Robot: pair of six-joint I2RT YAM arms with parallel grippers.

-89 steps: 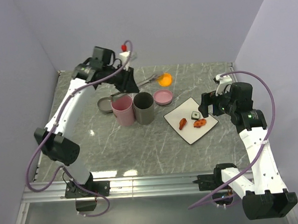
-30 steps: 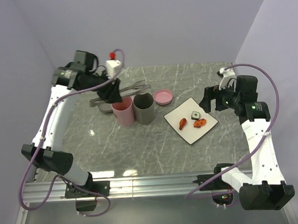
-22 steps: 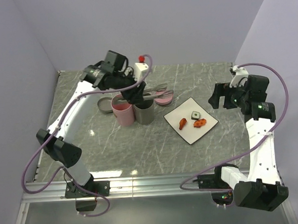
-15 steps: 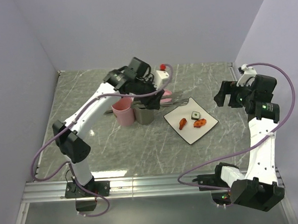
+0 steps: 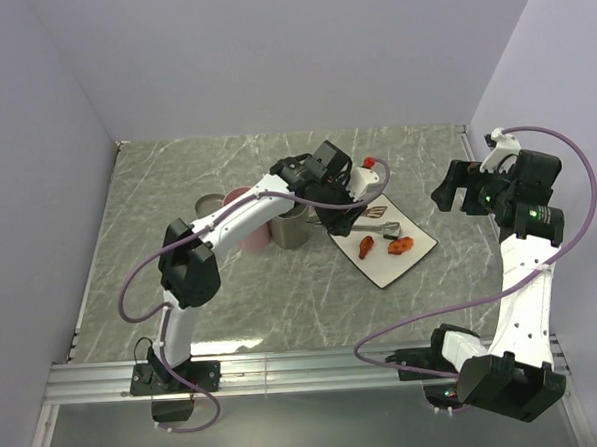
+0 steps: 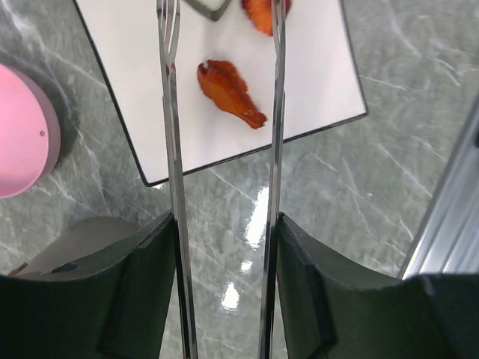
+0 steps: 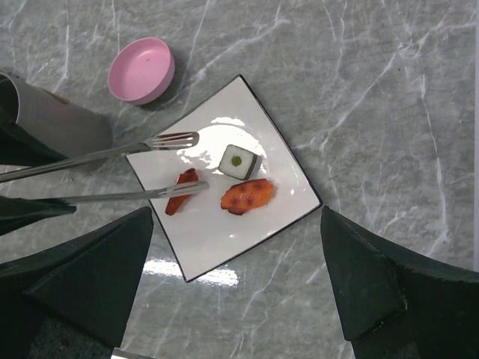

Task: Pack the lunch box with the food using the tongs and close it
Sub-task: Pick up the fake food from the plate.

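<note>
My left gripper is part open around the slim silver tongs, one finger pressing each arm. The tong tips stand apart over the white plate, behind a reddish-brown lump. A second lump and a dark cube with a pale centre also lie on the plate. The lunch box's pink tub and grey tub stand left of the plate. My right gripper hangs open and empty, high above the plate's right side.
A pink lid lies behind the plate, hidden by my left arm in the top view. A grey lid lies left of the pink tub. The walls close in at left, back and right.
My left arm has swung right from over the tubs to the plate, carrying the tongs, whose arms have spread a little. The right gripper has drawn back slightly to the right.
</note>
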